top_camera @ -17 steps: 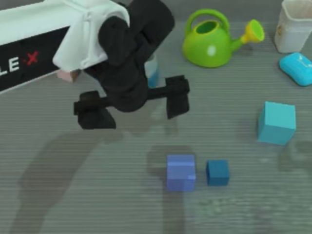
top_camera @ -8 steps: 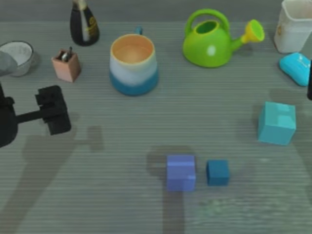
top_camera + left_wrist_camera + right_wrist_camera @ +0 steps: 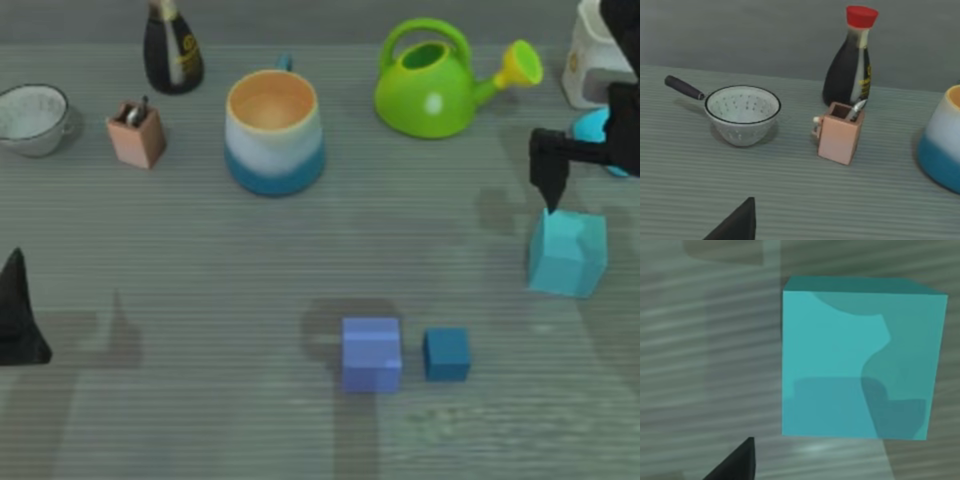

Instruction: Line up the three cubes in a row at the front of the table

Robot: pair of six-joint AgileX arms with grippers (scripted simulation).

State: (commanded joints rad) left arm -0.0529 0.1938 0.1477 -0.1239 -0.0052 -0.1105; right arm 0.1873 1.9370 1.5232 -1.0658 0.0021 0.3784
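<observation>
From above, the right gripper (image 3: pixel 590 150) hung over the turquoise cube (image 3: pixel 568 252) at the right side of the table (image 3: pixel 200 400). Its fingers looked spread apart, holding nothing. The periwinkle cube (image 3: pixel 371 353) and the dark blue cube (image 3: pixel 446 354) sat near the front, just beside each other. The left gripper (image 3: pixel 18 315) waited at the left edge; I could not tell if it was open.

At the left wrist were a strainer (image 3: pixel 742 114), a pen holder (image 3: pixel 840 133) and a bottle (image 3: pixel 851 62).

At the right wrist, the turquoise cube (image 3: pixel 860 357) sat close below. It looked off to one side, so a finger might land on top and push it away.
</observation>
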